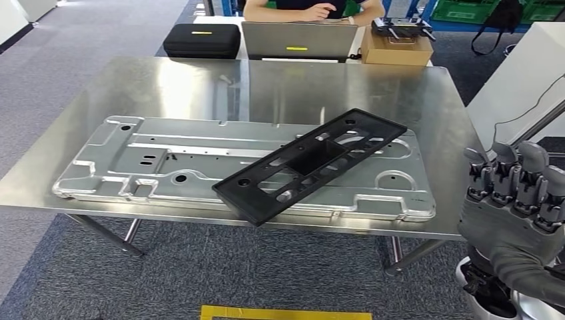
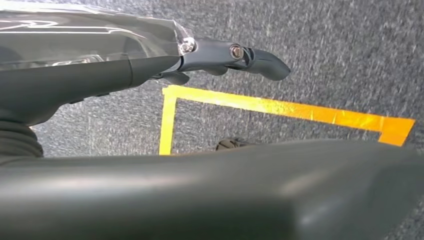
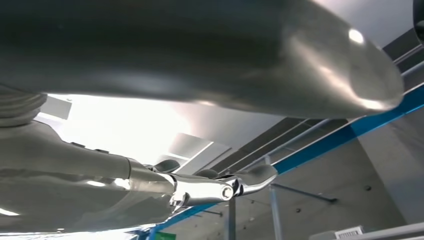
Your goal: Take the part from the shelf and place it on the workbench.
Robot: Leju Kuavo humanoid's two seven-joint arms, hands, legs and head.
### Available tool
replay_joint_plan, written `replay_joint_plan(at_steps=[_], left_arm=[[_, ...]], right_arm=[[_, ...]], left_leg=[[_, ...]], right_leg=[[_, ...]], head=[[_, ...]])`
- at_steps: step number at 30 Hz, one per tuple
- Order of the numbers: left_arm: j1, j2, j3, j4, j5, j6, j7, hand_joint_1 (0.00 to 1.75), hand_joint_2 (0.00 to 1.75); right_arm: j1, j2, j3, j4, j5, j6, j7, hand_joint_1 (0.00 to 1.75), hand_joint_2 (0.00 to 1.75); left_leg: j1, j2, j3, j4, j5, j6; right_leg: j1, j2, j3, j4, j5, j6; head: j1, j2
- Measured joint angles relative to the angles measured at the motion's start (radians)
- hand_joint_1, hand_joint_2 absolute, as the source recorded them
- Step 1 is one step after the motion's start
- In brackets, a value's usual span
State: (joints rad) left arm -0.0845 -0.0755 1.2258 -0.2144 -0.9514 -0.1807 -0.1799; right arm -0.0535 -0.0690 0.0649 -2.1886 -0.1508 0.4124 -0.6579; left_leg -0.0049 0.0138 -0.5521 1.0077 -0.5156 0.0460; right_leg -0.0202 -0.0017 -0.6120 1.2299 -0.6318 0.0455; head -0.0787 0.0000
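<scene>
Black part (image 1: pixel 310 165) lying slantwise atop silver panel (image 1: pixel 166 160) on the surface (image 1: pixel 200 80); placement looking done. Right hand (image 1: pixel 513 207) hovering beside panel's near corner, fingers (image 1: pixel 533 160) apart, holding nothing. Left hand (image 2: pixel 220 55) hanging over floor, fingers extended, empty.

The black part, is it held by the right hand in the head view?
No, the black part lies on the silver panel, apart from the right hand.

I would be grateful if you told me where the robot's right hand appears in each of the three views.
Head view: right hand at the lower right edge, fingers raised, beside the steel workbench.
Right wrist view: right hand seen from behind, holding nothing.
Left wrist view: not in it.
Shared landmark: yellow floor tape, head and left wrist views.
</scene>
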Motion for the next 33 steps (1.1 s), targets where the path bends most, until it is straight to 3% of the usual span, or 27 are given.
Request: replay_joint_plan(at_steps=[2,3,7,8,10,12,13,14,15,17,18,20,22,23,24,26,27,28,29,30,31,33], left_arm=[[0.0,0.001,0.0,0.0,0.0,0.0,-0.001,0.0,0.0],[-0.001,0.001,0.0,0.0,-0.001,0.0,-0.002,0.0,0.0],[0.0,0.003,0.0,0.0,-0.003,0.0,-0.003,0.0,0.0],[0.001,0.004,0.0,0.0,-0.003,0.0,-0.003,0.0,0.0],[0.0,0.004,0.0,0.0,-0.003,0.0,-0.004,0.0,0.0],[0.0,0.005,0.0,0.0,-0.004,0.0,-0.004,0.0,0.0],[0.001,0.005,0.0,0.0,-0.004,0.0,-0.003,0.0,0.0],[0.001,0.005,0.0,0.0,-0.005,0.0,-0.003,0.0,0.0],[0.001,0.005,0.0,0.0,-0.005,0.0,-0.002,0.0,0.0],[-0.001,0.007,0.0,0.0,-0.006,-0.001,-0.002,0.0,0.0],[-0.001,0.008,0.0,0.0,-0.007,-0.001,-0.002,0.0,0.0],[-0.002,0.01,0.0,0.0,-0.011,-0.002,-0.002,0.0,0.0],[-0.003,0.012,0.0,0.0,-0.015,-0.004,-0.003,0.0,0.0],[-0.004,0.012,-0.001,0.0,-0.018,-0.006,-0.005,0.0,0.0],[-0.004,0.013,-0.001,0.0,-0.02,-0.008,-0.007,0.0,0.0],[-0.006,0.013,-0.001,0.0,-0.023,-0.011,-0.013,0.0,0.0],[-0.006,0.013,-0.001,0.0,-0.023,-0.012,-0.014,0.0,0.0],[-0.006,0.013,-0.001,0.0,-0.024,-0.012,-0.014,0.0,0.0],[-0.006,0.012,-0.001,0.0,-0.025,-0.012,-0.014,0.0,0.0],[-0.006,0.012,-0.001,0.0,-0.026,-0.012,-0.014,0.0,0.0],[-0.006,0.012,-0.002,0.0,-0.027,-0.012,-0.014,0.0,0.0],[-0.006,0.012,-0.002,0.0,-0.03,-0.012,-0.014,0.0,0.0]], right_arm=[[0.0,0.0,0.007,-0.007,0.0,-0.005,-0.001,0.0,0.0],[0.001,0.0,0.009,-0.011,-0.001,-0.007,-0.002,0.0,0.0],[0.002,0.0,0.017,-0.02,-0.001,-0.012,-0.003,0.0,0.0],[0.002,0.0,0.02,-0.021,-0.001,-0.013,-0.003,0.0,0.0],[0.002,0.0,0.025,-0.021,-0.001,-0.014,-0.003,0.0,0.0],[0.003,0.0,0.028,-0.022,-0.001,-0.014,-0.003,0.0,0.0],[0.004,0.0,0.029,-0.022,-0.002,-0.015,-0.003,0.0,0.0],[0.004,0.0,0.031,-0.022,-0.002,-0.015,-0.003,0.0,0.0],[0.004,0.0,0.032,-0.022,-0.002,-0.015,-0.003,0.0,0.0],[0.004,0.0,0.033,-0.024,-0.003,-0.016,-0.004,0.0,0.0],[0.003,0.0,0.033,-0.025,-0.004,-0.017,-0.004,0.0,0.0],[0.002,0.0,0.034,-0.027,-0.005,-0.02,-0.004,0.0,0.0],[0.0,0.0,0.035,-0.026,-0.007,-0.025,-0.002,0.0,0.0],[-0.002,0.0,0.034,-0.025,-0.009,-0.029,-0.001,0.0,0.0],[-0.004,-0.001,0.033,-0.023,-0.012,-0.033,0.0,0.0,0.0],[-0.006,-0.004,0.027,-0.016,-0.023,-0.039,0.001,0.0,0.0],[-0.005,-0.006,0.021,-0.011,-0.031,-0.04,0.001,0.0,0.0],[-0.003,-0.008,0.015,-0.006,-0.039,-0.04,0.001,0.0,0.0],[-0.001,-0.009,0.007,-0.001,-0.047,-0.038,0.0,0.0,0.0],[0.0,-0.01,-0.001,0.004,-0.053,-0.037,-0.001,0.0,0.0],[0.002,-0.011,-0.008,0.007,-0.059,-0.034,-0.002,0.0,0.0],[0.004,-0.011,-0.023,0.012,-0.067,-0.028,-0.005,0.0,0.0]], left_leg=[[0.002,0.0,-0.016,0.018,0.001,-0.008],[0.001,0.0,-0.023,0.026,0.002,-0.013],[0.001,-0.002,-0.038,0.04,0.006,-0.034],[0.003,-0.003,-0.045,0.057,-0.014,-0.04],[0.007,-0.005,-0.074,0.144,-0.096,-0.052],[0.01,-0.005,-0.102,0.261,-0.166,-0.059],[0.011,-0.005,-0.101,0.29,-0.175,-0.06],[0.011,-0.005,-0.083,0.284,-0.163,-0.057],[0.01,-0.006,-0.047,0.239,-0.137,-0.052],[0.004,-0.008,0.054,0.089,-0.088,-0.034],[0.0,-0.01,0.091,0.028,-0.077,-0.027],[-0.008,-0.012,0.117,-0.025,-0.075,-0.019],[-0.009,-0.01,0.108,-0.034,-0.063,-0.015],[-0.007,-0.007,0.099,-0.038,-0.053,-0.01],[-0.004,-0.004,0.089,-0.042,-0.041,-0.005],[-0.003,-0.001,0.062,-0.04,-0.021,0.003],[-0.004,0.0,0.048,-0.037,-0.013,0.004],[-0.005,0.001,0.034,-0.032,-0.005,0.004],[-0.006,0.003,0.02,-0.026,0.001,0.003],[-0.006,0.003,0.006,-0.019,0.006,0.002],[-0.005,0.004,-0.006,-0.01,0.01,0.0],[-0.008,0.004,-0.028,0.011,0.013,-0.005]], right_leg=[[-0.003,0.0,0.085,-0.134,0.036,0.004],[-0.003,0.0,0.107,-0.177,0.042,0.001],[-0.002,0.001,0.1,-0.195,0.053,-0.031],[-0.003,-0.001,0.092,-0.196,0.059,-0.041],[-0.004,-0.004,0.073,-0.197,0.075,-0.055],[-0.002,-0.006,0.05,-0.196,0.091,-0.057],[-0.001,-0.007,0.04,-0.196,0.099,-0.057],[0.0,-0.007,0.031,-0.195,0.106,-0.056],[0.002,-0.007,0.023,-0.195,0.113,-0.055],[0.005,-0.008,0.012,-0.195,0.125,-0.051],[0.006,-0.008,0.008,-0.195,0.132,-0.046],[0.005,-0.01,0.001,-0.196,0.146,-0.035],[0.002,-0.01,-0.007,-0.195,0.154,-0.022],[0.003,-0.008,-0.015,-0.182,0.136,-0.018],[0.004,-0.006,-0.026,-0.155,0.105,-0.015],[0.004,-0.003,-0.057,-0.049,0.012,-0.012],[0.004,-0.003,-0.069,0.01,-0.018,-0.01],[0.004,-0.003,-0.071,0.053,-0.029,-0.008],[0.004,-0.003,-0.058,0.066,-0.018,-0.006],[0.004,-0.003,-0.029,0.042,0.007,-0.005],[0.004,-0.003,0.017,-0.016,0.034,-0.005],[0.005,-0.004,0.106,-0.151,0.052,-0.01]], head=[[0.0,0.0],[0.0,0.0],[-0.001,0.0],[-0.001,0.0],[-0.001,0.0],[-0.001,0.0],[-0.001,0.0],[-0.001,0.0],[-0.001,0.0],[-0.001,0.0],[-0.001,0.0],[-0.001,0.0],[-0.001,0.0],[-0.001,0.0],[0.0,0.0],[0.0,0.0],[0.0,0.0],[0.0,0.0],[0.0,0.0],[0.0,0.0],[0.0,0.0],[0.0,0.0]])
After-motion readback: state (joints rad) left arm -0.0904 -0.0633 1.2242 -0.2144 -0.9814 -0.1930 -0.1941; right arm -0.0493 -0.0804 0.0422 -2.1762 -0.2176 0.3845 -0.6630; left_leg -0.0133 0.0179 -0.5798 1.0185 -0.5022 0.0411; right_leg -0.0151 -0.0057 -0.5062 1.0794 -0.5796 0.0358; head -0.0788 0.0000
